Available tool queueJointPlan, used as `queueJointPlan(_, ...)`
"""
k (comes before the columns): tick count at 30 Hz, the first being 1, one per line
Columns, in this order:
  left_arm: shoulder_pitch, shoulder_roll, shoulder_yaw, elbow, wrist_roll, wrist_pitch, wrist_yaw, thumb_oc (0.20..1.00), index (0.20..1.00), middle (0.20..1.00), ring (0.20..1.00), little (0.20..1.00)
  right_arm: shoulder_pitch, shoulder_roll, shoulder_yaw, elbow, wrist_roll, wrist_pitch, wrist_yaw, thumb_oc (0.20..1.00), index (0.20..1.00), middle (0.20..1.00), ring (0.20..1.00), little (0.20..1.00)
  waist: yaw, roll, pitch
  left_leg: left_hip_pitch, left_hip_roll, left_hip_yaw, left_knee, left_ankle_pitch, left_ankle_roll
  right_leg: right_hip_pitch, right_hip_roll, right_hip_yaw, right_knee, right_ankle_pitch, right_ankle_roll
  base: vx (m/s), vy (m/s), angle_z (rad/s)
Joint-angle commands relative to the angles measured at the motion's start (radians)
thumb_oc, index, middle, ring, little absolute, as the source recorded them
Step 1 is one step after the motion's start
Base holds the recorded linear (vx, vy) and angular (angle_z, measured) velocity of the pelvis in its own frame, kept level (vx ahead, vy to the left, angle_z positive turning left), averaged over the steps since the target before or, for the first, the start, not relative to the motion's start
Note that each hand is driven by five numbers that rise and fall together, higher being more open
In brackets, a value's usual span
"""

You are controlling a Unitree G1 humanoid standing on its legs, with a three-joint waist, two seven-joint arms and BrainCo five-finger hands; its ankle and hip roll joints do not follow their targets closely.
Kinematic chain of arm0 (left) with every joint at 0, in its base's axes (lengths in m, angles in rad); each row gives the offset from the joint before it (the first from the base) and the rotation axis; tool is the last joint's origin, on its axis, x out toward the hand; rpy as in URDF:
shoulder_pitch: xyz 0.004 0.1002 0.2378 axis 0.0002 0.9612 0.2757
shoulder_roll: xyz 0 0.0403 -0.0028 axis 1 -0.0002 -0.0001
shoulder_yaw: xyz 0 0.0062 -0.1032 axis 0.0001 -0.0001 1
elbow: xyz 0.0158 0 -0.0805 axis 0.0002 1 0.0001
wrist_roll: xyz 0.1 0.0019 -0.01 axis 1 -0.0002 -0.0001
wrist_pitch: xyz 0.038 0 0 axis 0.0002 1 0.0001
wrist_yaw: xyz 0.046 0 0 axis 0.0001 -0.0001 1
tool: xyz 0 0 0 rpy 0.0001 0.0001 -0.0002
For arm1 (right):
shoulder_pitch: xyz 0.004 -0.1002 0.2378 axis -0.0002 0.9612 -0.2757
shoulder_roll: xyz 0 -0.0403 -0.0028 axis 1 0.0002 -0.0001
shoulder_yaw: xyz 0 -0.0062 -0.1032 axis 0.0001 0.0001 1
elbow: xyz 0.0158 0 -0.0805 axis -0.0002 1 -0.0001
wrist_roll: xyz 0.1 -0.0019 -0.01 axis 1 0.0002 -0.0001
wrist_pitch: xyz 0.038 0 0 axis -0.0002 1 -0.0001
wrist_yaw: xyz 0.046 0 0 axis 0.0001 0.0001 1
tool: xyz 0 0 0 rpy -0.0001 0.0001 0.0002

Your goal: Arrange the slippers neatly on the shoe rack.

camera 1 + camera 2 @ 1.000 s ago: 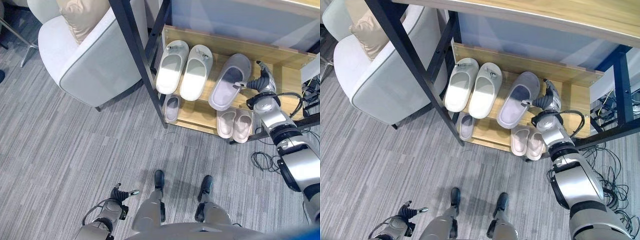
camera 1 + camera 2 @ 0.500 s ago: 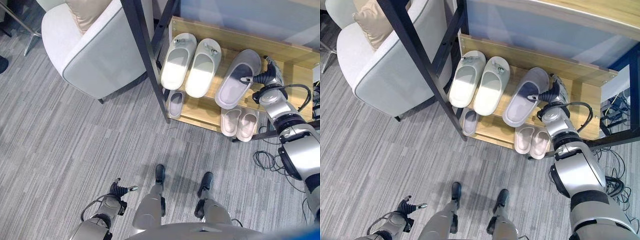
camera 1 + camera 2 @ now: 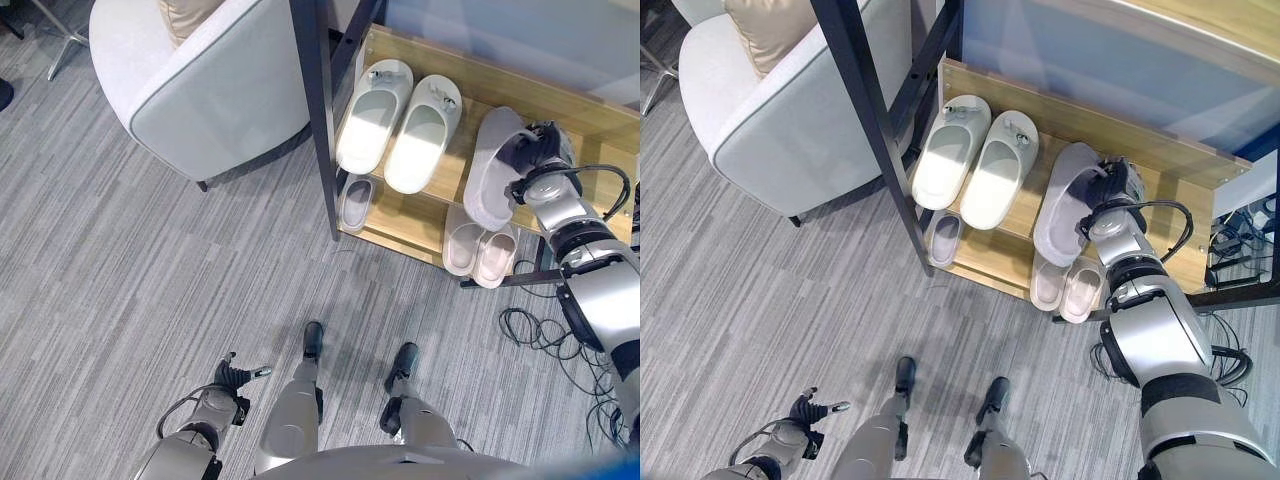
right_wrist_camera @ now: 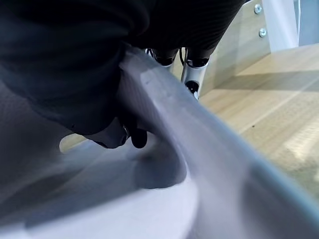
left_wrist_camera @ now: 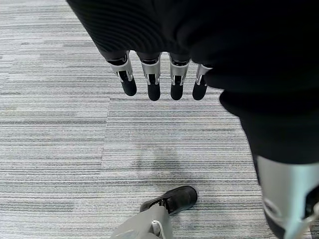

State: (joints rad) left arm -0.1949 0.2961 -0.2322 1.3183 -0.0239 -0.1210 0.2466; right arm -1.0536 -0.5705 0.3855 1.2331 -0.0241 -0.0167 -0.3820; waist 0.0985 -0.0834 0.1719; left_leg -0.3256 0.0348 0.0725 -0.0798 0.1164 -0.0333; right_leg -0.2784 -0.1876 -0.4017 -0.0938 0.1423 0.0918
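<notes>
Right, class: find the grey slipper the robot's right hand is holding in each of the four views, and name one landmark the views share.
Left eye view: grey slipper at right on the rack's upper shelf, pinched by the right hand.
Right eye view: at right, same shelf.
Left wrist view: carpet, no slipper.
Right wrist view: its rim crosses close up.
Shared landmark: the white slipper pair in both eye views.

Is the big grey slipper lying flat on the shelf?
No, tipped. The big grey slipper stands on its side edge on the wooden shelf, pinched by the right hand.
</notes>
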Motion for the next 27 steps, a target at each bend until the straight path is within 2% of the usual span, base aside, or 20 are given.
queueJointPlan(1, -0.028, 0.032, -0.009, 0.063, 0.022, 0.005, 0.022, 1.0, 1.0, 1.0, 1.0, 1.0, 0.01, -0.058, -0.007, -0.054, -0.025, -0.029, -0.065, 0.2, 0.2, 0.2, 0.2, 0.2, 0.003, -0.012, -0.014, -0.005, 0.012, 0.025, -0.007, -0.057, -0.076, 0.07, -0.047, 0.043, 0.008, -0.069, 0.101, 0.0, 0.0, 0.0)
queueJointPlan(3, -0.022, 0.027, 0.018, 0.056, 0.032, 0.014, 0.023, 1.0, 1.0, 1.0, 1.0, 1.0, 0.139, -0.086, -0.056, -0.262, -0.061, -0.036, -0.089, 0.2, 0.2, 0.2, 0.2, 0.2, -0.013, -0.007, -0.016, 0.015, 0.014, 0.027, -0.007, -0.066, -0.072, 0.084, -0.046, 0.046, 0.016, -0.078, 0.099, 0.01, -0.01, -0.04)
queueJointPlan(4, -0.013, 0.014, 0.048, 0.048, 0.048, 0.025, 0.019, 1.0, 1.0, 1.0, 1.0, 1.0, 0.324, -0.103, -0.136, -0.474, -0.117, -0.042, -0.093, 0.2, 0.2, 0.2, 0.2, 0.2, -0.032, 0.001, -0.024, 0.042, 0.016, 0.028, -0.007, -0.076, -0.068, 0.107, -0.045, 0.043, 0.027, -0.095, 0.098, 0.04, -0.03, 0.01)
queueJointPlan(5, -0.009, 0.008, 0.055, 0.045, 0.057, 0.027, 0.016, 1.0, 1.0, 1.0, 1.0, 1.0, 0.387, -0.104, -0.163, -0.542, -0.137, -0.044, -0.091, 0.2, 0.2, 0.2, 0.2, 0.2, -0.039, 0.003, -0.028, 0.052, 0.018, 0.03, -0.007, -0.08, -0.068, 0.115, -0.046, 0.042, 0.031, -0.1, 0.098, 0.05, -0.051, 0.03)
queueJointPlan(6, 0.007, -0.009, 0.069, 0.038, 0.08, 0.032, 0.011, 1.0, 1.0, 1.0, 1.0, 1.0, 0.558, -0.107, -0.24, -0.729, -0.189, -0.061, -0.082, 0.2, 0.2, 0.2, 0.2, 0.2, -0.057, 0.013, -0.037, 0.082, 0.018, 0.032, -0.007, -0.088, -0.065, 0.14, -0.048, 0.037, 0.041, -0.114, 0.096, 0.03, -0.037, -0.01)
queueJointPlan(7, 0.008, -0.009, 0.067, 0.038, 0.08, 0.032, 0.011, 1.0, 1.0, 1.0, 1.0, 1.0, 0.564, -0.107, -0.244, -0.734, -0.19, -0.059, -0.081, 0.2, 0.2, 0.2, 0.2, 0.2, -0.056, 0.013, -0.037, 0.083, 0.018, 0.031, -0.007, -0.088, -0.065, 0.142, -0.048, 0.036, 0.041, -0.115, 0.096, 0.05, -0.041, -0.02)
queueJointPlan(8, 0.021, -0.015, 0.08, 0.035, 0.101, 0.038, 0.003, 1.0, 1.0, 1.0, 1.0, 1.0, 0.659, -0.109, -0.284, -0.835, -0.217, -0.077, -0.063, 0.2, 0.2, 0.2, 0.2, 0.2, -0.067, 0.02, -0.044, 0.11, 0.02, 0.032, -0.007, -0.096, -0.063, 0.163, -0.047, 0.033, 0.051, -0.128, 0.095, 0.03, -0.02, -0.2)
queueJointPlan(10, 0.023, -0.015, 0.078, 0.035, 0.101, 0.039, 0.003, 1.0, 1.0, 1.0, 1.0, 1.0, 0.665, -0.109, -0.288, -0.84, -0.218, -0.075, -0.061, 0.2, 0.2, 0.2, 0.2, 0.2, -0.066, 0.02, -0.044, 0.112, 0.02, 0.032, -0.007, -0.096, -0.063, 0.165, -0.047, 0.033, 0.051, -0.129, 0.095, 0.02, -0.034, -0.24)
queueJointPlan(11, 0.046, -0.024, 0.093, 0.032, 0.124, 0.042, -0.006, 1.0, 1.0, 1.0, 1.0, 1.0, 0.798, -0.099, -0.323, -0.952, -0.249, -0.095, -0.017, 0.2, 0.2, 0.2, 0.2, 0.2, -0.08, 0.028, -0.051, 0.16, 0.025, 0.038, -0.007, -0.111, -0.059, 0.199, -0.041, 0.038, 0.064, -0.148, 0.091, 0.02, -0.058, -0.16)
queueJointPlan(16, 0.086, -0.039, 0.124, 0.018, 0.131, 0.043, -0.015, 1.0, 1.0, 1.0, 1.0, 1.0, 0.984, -0.056, -0.338, -1.051, -0.302, -0.119, 0.046, 0.2, 0.2, 0.2, 0.2, 0.2, -0.098, 0.053, -0.073, 0.249, 0.04, 0.051, -0.007, -0.122, -0.058, 0.273, -0.018, 0.049, 0.09, -0.201, 0.073, 0.01, -0.073, -0.1)
queueJointPlan(21, 0.109, -0.041, 0.147, 0.005, 0.102, 0.043, -0.016, 1.0, 1.0, 1.0, 1.0, 1.0, 1.078, -0.037, -0.339, -1.087, -0.275, -0.146, 0.102, 0.2, 0.2, 0.2, 0.2, 0.2, -0.108, 0.071, -0.079, 0.299, 0.066, 0.047, -0.007, -0.118, -0.062, 0.308, 0.011, 0.054, 0.133, -0.247, 0.049, 0.01, -0.097, -0.03)
queueJointPlan(24, 0.135, -0.042, 0.173, 0.001, 0.075, 0.044, -0.023, 1.0, 1.0, 1.0, 1.0, 1.0, 1.142, -0.029, -0.334, -1.08, -0.252, -0.167, 0.136, 0.2, 0.2, 0.2, 0.2, 0.2, -0.105, 0.072, -0.071, 0.335, 0.105, 0.042, -0.007, -0.093, -0.073, 0.345, 0.059, 0.064, 0.133, -0.283, 0.014, 0.0, -0.19, -0.02)
queueJointPlan(26, 0.141, -0.049, 0.177, 0.001, 0.061, 0.046, -0.024, 1.0, 1.0, 1.0, 1.0, 1.0, 1.157, -0.025, -0.342, -1.079, -0.238, -0.172, 0.132, 0.2, 0.2, 0.2, 0.2, 0.2, -0.101, 0.068, -0.047, 0.309, 0.125, 0.033, 0.052, -0.084, -0.08, 0.354, 0.075, 0.058, 0.133, -0.294, -0.004, -0.15, -0.208, 0.08)
queueJointPlan(27, 0.134, -0.057, 0.174, 0.0, 0.047, 0.045, -0.024, 1.0, 1.0, 1.0, 1.0, 1.0, 1.161, -0.022, -0.345, -1.068, -0.226, -0.174, 0.124, 0.2, 0.2, 0.2, 0.2, 0.2, -0.096, 0.058, -0.006, 0.236, 0.141, 0.031, 0.169, -0.089, -0.087, 0.35, 0.076, 0.049, 0.147, -0.309, -0.026, -0.29, -0.202, 0.14)
